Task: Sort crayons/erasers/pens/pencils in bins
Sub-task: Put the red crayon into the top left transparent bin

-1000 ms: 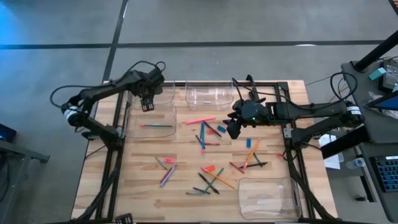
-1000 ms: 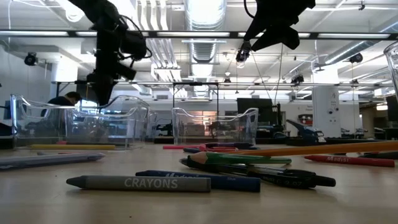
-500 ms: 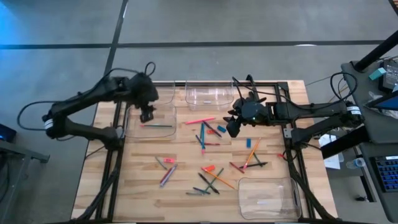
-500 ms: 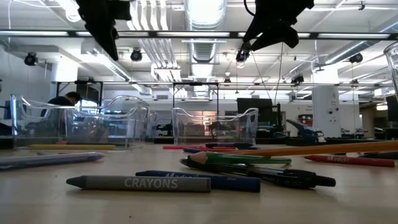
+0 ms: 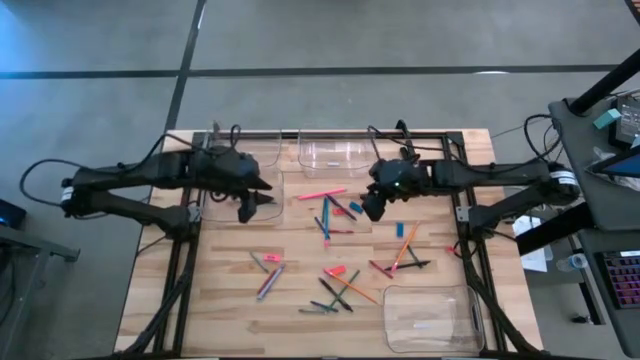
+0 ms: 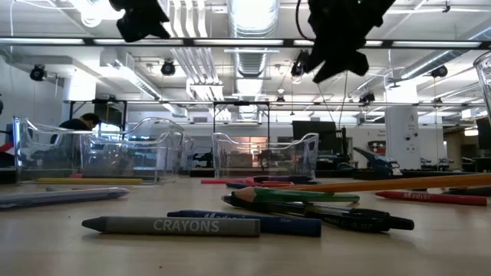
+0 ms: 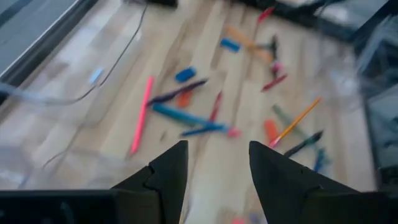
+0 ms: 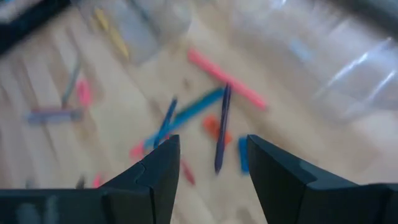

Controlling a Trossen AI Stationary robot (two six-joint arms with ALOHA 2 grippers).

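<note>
Moved: left gripper [image 5: 252,204] swung off far-left bin [image 5: 240,165] toward the scatter.
Jaws: both parted, empty.
Right gripper [image 5: 372,206]: hovers over pens [image 5: 338,208].

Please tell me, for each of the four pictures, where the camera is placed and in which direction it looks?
High view: above the table, looking straight down; shows both arms, left end effector and right end effector.
Low view: at table-top height, looking level across the grey crayon to the room; the arms hang in from above.
Left wrist view: on the left arm, looking past its open fingers at the scattered sticks.
Right wrist view: on the right arm, past its open fingers.
Shared: both wrist views and the high view show the long pink stick.
</note>
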